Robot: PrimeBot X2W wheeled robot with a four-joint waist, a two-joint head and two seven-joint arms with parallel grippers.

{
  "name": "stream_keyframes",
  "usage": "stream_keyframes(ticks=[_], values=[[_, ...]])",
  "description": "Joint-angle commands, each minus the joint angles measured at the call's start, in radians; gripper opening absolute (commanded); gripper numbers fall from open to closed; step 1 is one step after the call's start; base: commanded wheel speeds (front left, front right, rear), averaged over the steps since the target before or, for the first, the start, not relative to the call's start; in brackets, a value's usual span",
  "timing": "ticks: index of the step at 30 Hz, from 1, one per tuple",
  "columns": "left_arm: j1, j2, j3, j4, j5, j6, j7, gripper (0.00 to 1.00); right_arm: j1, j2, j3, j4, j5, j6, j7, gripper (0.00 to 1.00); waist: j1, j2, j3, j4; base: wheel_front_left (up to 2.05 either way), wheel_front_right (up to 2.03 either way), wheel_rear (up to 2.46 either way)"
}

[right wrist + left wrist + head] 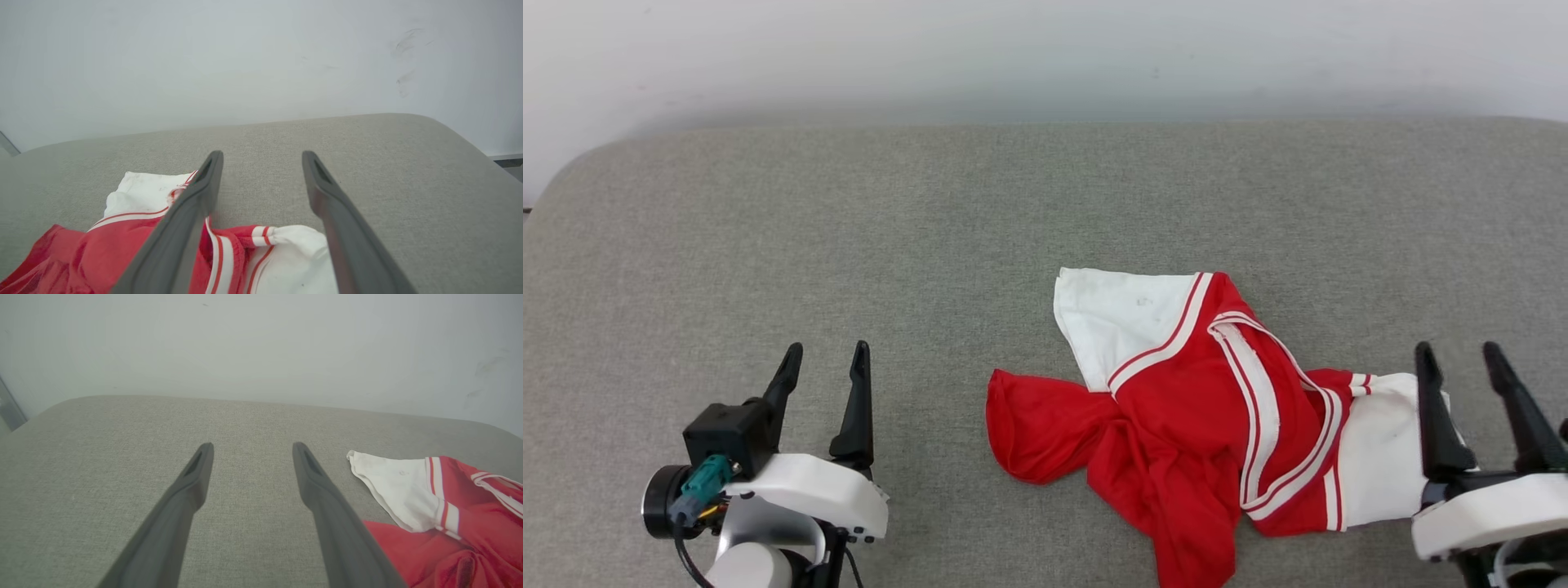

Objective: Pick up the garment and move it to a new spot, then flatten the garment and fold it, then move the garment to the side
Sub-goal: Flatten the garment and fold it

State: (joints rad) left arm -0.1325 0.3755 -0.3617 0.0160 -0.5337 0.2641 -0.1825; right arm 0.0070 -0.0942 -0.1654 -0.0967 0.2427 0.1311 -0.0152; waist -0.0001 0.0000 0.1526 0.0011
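The garment point(1192, 408), a red shirt with white sleeves and striped trim, lies crumpled on the grey cushion right of centre. One white sleeve points up-left, the other reaches right. My right gripper point(1460, 358) hovers open above that right sleeve; in the right wrist view point(262, 157) the white sleeve point(286, 261) lies under and between its fingers, ungripped. My left gripper point(823, 355) stands open at the lower left, well clear of the cloth. In the left wrist view point(252, 449) the garment point(433, 506) lies to the right of the fingers.
The grey padded surface point(849, 229) runs wide, with rounded corners at the far left and right. A pale wall point(1045, 57) rises right behind its far edge. Bare cushion spreads left of and beyond the shirt.
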Motion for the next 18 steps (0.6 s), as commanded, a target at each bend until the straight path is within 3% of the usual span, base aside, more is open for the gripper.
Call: stream_keyframes(ticks=[1, 9, 18], values=[[-0.003, 0.012, 0.004, -0.003, -0.007, -0.002, 0.012, 1.0, 0.022, 0.011, 0.022, -0.028, -0.009, -0.001, 0.003, 1.0, 0.0001, 0.0, -0.005, -0.007, 0.0, 0.0, 0.0], [-0.095, 0.06, -0.013, 0.007, -0.046, -0.056, 0.16, 1.0, 0.068, 0.036, 0.126, -0.146, -0.032, -0.001, 0.005, 1.0, 0.0001, 0.0, 0.005, -0.058, 0.0, 0.0, 0.0], [-0.332, 0.068, -0.112, 0.089, -0.088, -0.156, 0.457, 1.0, 0.061, 0.045, 0.17, -0.167, -0.014, -0.001, -0.012, 1.0, 0.0001, 0.0, 0.08, -0.143, 0.0, 0.0, 0.0]])
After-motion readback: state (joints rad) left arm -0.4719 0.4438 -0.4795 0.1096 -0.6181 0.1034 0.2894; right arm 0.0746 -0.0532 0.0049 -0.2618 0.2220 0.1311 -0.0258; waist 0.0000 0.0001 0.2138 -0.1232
